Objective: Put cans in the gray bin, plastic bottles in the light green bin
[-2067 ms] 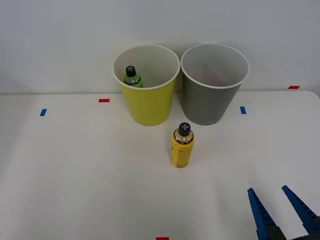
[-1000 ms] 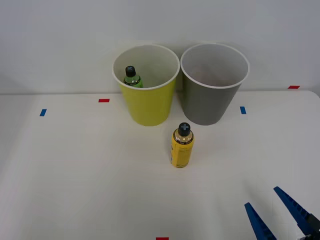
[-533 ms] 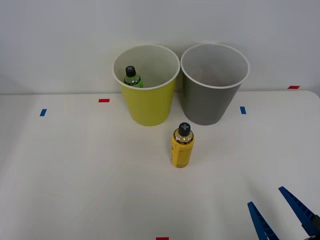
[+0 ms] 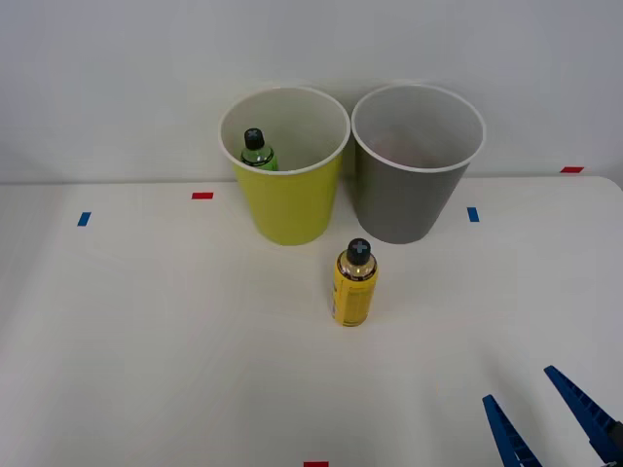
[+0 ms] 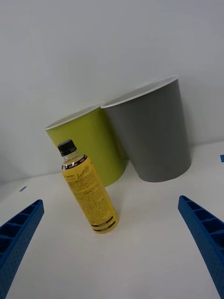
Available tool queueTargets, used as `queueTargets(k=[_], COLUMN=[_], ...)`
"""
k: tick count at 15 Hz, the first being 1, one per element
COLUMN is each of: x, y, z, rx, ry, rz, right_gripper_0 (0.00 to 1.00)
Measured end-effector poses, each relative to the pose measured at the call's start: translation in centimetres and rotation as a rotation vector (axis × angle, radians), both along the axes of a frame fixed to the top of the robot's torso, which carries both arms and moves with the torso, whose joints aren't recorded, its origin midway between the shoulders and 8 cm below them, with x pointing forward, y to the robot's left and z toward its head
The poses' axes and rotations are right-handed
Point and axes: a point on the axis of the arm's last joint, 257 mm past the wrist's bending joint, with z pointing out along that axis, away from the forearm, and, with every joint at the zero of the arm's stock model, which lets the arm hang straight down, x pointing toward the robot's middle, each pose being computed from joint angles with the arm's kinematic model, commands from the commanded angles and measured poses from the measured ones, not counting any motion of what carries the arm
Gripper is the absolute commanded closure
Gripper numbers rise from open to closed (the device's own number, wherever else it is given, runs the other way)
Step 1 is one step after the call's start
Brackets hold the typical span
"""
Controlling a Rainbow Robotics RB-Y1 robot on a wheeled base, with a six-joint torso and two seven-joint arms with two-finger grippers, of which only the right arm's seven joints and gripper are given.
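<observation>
A small green plastic bottle (image 4: 257, 151) with a black cap stands inside the light green bin (image 4: 292, 209), whose wall also shows in the wrist view (image 5: 93, 145). Beside it on the right stands the gray bin (image 4: 401, 204) (image 5: 154, 135), its white inside showing nothing. In front of the two bins a yellow bottle (image 4: 353, 287) (image 5: 88, 191) with a black cap stands upright on the white table. My right gripper (image 4: 518, 383) (image 5: 110, 200) is open near the table's front right corner, well short of the yellow bottle, holding nothing.
Small tape marks lie on the white table: red (image 4: 202, 196) and blue (image 4: 84, 219) at the left, blue (image 4: 473, 214) and red (image 4: 571, 169) at the right, red (image 4: 315, 464) at the front edge. A white wall rises just behind the bins.
My right gripper has drawn back slightly toward the front edge, staying open. The bottles and bins have not moved.
</observation>
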Motion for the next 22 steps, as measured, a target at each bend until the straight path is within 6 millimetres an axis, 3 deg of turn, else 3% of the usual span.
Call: queueTargets(k=[22], x=[0.05], y=[-0.20], z=[0.05], rx=[-0.018], ry=[-0.007], rz=[-0.006], right_gripper_0=[0.00])
